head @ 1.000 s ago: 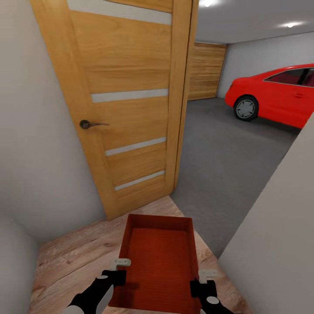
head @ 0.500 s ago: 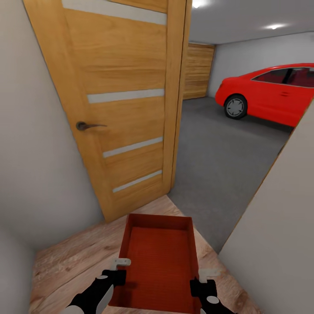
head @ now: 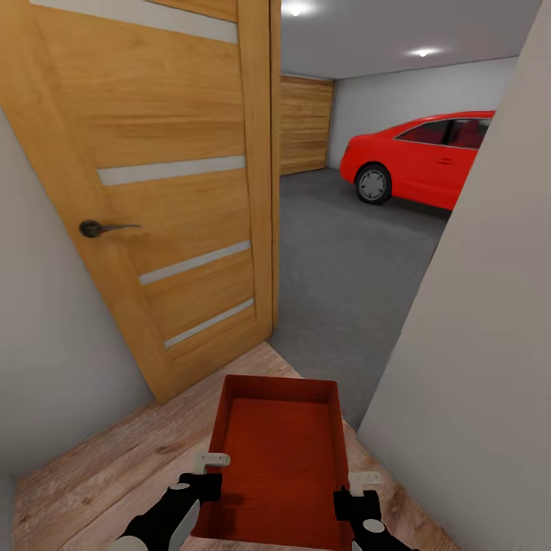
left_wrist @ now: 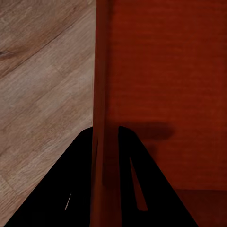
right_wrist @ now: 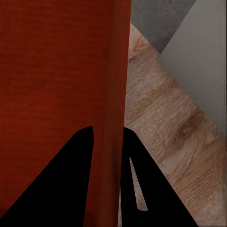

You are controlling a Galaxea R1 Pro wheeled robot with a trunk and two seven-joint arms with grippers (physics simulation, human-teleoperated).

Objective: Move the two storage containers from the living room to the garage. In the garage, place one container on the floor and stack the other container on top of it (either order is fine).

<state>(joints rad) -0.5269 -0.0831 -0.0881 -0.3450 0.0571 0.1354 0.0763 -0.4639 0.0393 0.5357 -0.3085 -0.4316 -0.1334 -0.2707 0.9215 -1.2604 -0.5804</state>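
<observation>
Two grippers, one bin, carried at the garage threshold.

- L gripper (left_wrist: 106,156): jaws narrow, pinched on the bin's left wall, one finger each side. Head view puts it (head: 205,473) at the near left rim.
- R gripper (right_wrist: 108,151): same, clamped on the right wall, one finger inside, one out. Head view puts it (head: 360,490) at the near right rim.
- Bin (head: 277,459): orange-red, lidless, nothing in it, held level btwn both arms, low and central in front of the trunk, above the plank floor (head: 115,474). Its place relative to the grippers matches the earlier frames; grip looks unchanged.
- Door (head: 161,191): orange wood, four frosted strips, handle (head: 96,228) dark, stands open to the left. Sits further left in view than 1 s ago.
- Wall corner (head: 474,321): grey-white, now takes far more of the right side of view.
- Garage floor (head: 344,252): grey concrete, begins just past the bin's far end.
- Car (head: 417,161): red, well inside garage, also shifted left in view.
- Garage door (head: 306,122): wood slats, far wall.

Change: whole view has slid left, so camera/base has turned or moved, not the things. Doorway gap now more central ahead.

Meaning: transport leg almost over; bin not yet over concrete. Judged next: pass the gap, minding right wall corner, then set down. 2nd bin's whereabouts unknown.
</observation>
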